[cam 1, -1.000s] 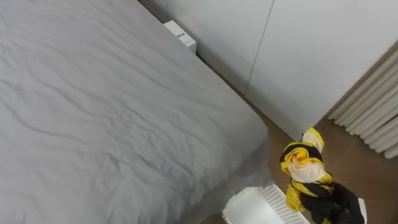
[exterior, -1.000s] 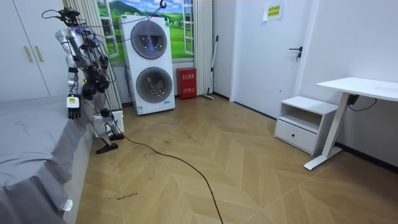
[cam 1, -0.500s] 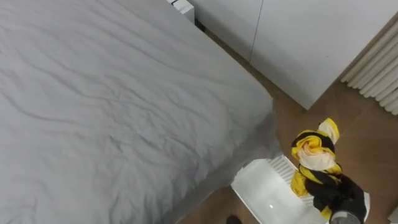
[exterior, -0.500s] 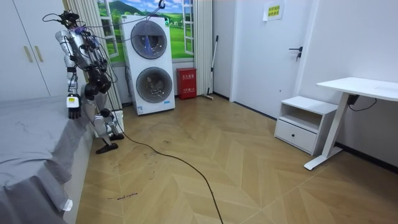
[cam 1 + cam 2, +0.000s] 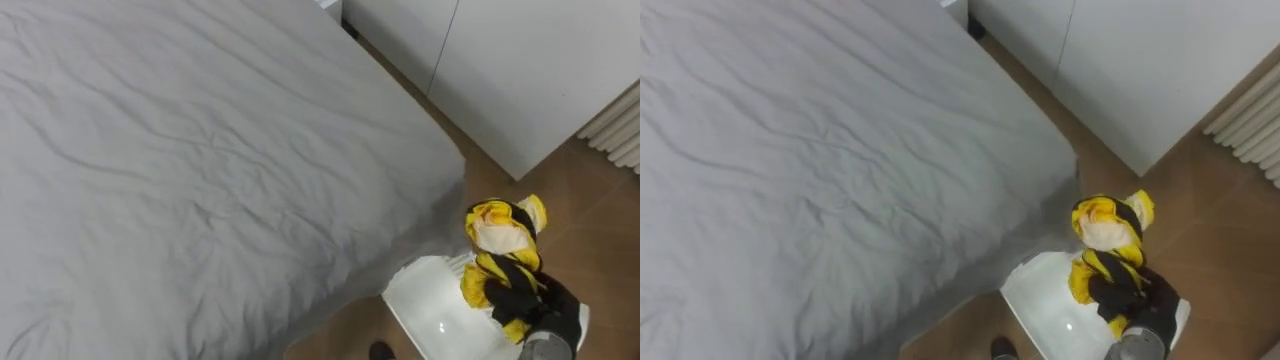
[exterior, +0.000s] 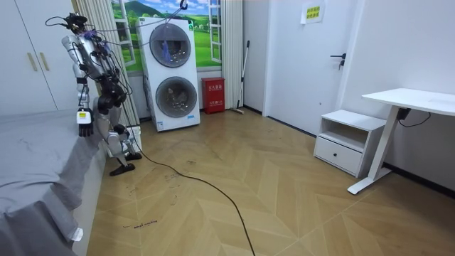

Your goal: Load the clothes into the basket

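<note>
Garment transfer near the point of delivery: a bunched yellow-and-black garment [image 5: 497,235] is held in the right hand [image 5: 540,318], whose dark fingers are curled closely round the lower, black part of the cloth, so that the loose yellow folds are kept gathered in one bundle rather than left to trail. The bundle is seen over the far side of the white basket [image 5: 415,300], which is placed on the wooden floor [image 5: 585,215] just beside the corner of the grey bed [image 5: 200,170] and near the white wardrobe [image 5: 540,70]. That placement is judged to be deliberate, since clothes lifted from the bedding can be brought to it with a short swing of the arm. How high the cloth hangs above the rim cannot be told from the head camera, which is pointed steeply downward. In the room view the robot is shown standing upright beside the bed at the room view's left, with the left hand [image 6: 84,124] hung idle over the mattress edge; whether that hand is open or closed cannot be told at such a distance. The step in hand is judged to be the release: the grip should be loosened only once the bundle is centred over the opening, because cloth dropped at the rim could be left draped over the wall or spilled onto the floor
</note>
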### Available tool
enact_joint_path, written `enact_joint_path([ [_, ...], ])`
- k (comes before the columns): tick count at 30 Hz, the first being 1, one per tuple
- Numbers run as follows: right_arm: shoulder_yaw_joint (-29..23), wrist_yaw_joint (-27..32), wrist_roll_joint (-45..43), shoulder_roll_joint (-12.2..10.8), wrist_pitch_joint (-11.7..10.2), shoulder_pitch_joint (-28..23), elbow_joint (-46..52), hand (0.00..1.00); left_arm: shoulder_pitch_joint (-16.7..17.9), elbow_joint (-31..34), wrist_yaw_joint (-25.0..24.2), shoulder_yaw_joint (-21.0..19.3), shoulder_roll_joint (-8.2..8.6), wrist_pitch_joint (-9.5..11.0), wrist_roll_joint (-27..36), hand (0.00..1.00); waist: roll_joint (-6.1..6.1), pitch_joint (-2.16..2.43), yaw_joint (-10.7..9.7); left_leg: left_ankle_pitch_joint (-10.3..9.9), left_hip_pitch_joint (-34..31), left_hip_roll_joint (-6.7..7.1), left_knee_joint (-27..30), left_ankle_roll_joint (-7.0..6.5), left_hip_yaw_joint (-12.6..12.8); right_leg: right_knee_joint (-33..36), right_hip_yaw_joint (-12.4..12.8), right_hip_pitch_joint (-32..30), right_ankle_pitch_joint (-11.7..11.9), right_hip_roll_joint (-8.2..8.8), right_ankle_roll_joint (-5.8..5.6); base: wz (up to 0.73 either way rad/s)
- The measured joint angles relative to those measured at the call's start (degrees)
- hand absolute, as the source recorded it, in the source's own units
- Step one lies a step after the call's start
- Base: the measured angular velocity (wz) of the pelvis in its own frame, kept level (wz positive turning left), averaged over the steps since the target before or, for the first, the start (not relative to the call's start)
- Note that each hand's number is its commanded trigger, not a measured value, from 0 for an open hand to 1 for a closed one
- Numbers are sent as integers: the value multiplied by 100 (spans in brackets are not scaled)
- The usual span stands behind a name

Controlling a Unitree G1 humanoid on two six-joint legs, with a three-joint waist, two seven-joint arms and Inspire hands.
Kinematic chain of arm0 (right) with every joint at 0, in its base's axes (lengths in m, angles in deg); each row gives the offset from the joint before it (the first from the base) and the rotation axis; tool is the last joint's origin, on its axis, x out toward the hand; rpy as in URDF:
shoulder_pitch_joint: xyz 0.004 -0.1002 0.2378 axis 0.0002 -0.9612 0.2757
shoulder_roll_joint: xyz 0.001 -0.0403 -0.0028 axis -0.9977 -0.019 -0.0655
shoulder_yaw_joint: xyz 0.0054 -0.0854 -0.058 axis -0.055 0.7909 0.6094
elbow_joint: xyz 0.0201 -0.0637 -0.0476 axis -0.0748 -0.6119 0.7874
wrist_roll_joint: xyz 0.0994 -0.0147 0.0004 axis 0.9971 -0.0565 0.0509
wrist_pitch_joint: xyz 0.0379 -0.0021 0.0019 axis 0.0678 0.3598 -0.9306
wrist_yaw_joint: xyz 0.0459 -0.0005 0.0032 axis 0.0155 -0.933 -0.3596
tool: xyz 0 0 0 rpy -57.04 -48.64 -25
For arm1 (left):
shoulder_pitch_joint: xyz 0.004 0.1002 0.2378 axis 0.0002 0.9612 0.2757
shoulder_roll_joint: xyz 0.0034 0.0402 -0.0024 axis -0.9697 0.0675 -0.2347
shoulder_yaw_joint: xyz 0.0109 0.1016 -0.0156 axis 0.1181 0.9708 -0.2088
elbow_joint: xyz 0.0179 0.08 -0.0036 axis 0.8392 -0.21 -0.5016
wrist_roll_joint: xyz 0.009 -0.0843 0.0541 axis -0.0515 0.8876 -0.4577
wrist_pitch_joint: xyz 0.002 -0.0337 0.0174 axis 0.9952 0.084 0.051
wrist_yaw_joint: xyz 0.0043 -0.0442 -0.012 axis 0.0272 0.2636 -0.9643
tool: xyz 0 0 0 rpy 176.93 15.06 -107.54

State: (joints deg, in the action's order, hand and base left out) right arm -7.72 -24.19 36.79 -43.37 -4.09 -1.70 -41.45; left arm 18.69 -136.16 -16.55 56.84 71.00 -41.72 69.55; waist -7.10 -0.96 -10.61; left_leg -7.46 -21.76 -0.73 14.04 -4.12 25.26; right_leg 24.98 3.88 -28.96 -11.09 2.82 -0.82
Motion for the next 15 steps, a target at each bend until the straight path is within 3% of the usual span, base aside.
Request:
enact_joint_path([
  [15, 127, 294, 6, -6, -10, -12, -7, 0, -45, 42, 6, 100, -26, -1, -12, 0, -32, 21, 37, 0, -67, -55, 86, 2, -29, -9, -89, -10, 20, -5, 30, 1],
])
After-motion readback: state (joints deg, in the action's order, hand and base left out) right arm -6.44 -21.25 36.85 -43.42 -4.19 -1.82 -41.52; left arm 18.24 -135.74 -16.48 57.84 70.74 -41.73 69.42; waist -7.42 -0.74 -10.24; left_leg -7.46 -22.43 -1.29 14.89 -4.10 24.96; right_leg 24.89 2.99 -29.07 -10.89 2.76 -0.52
